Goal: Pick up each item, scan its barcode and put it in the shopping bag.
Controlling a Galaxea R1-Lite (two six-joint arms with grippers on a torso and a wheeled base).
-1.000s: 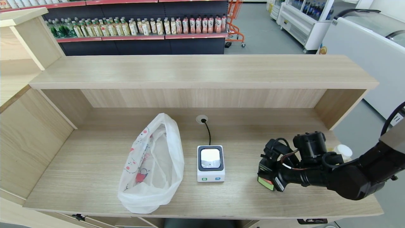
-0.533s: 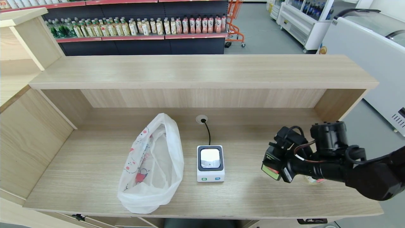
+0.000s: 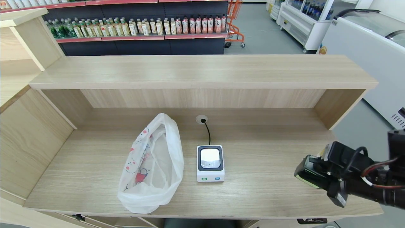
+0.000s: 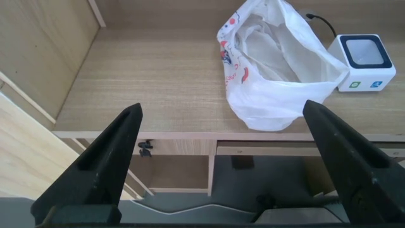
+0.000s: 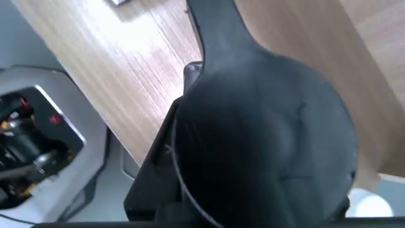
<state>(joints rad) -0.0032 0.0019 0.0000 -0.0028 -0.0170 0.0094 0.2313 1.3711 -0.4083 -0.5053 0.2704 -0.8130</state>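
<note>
1. Desk [image 3: 253, 196]: pale wood-grain board, matt and smooth; the raised ledge and side panels have the same finish.
2. Bag [image 3: 164, 177]: thin white plastic film, half see-through, crinkled, faintly shiny, with red print.
3. Scanner [image 3: 210, 175]: smooth white plastic shell, with a glossy, reflecting window in a dark frame.
4. Cable [image 3: 208, 133]: black, smooth sheath.
5. Left gripper [image 4: 223, 109]: jaws matt black, smooth, plastic by the look.
6. Right arm [image 3: 354, 171]: black casing, mostly matt, with sheathed wires on it.
7. Bottles [image 3: 142, 27]: glossy plastic.
8. Freezer [image 3: 364, 57]: white, smooth, glossy.
</note>
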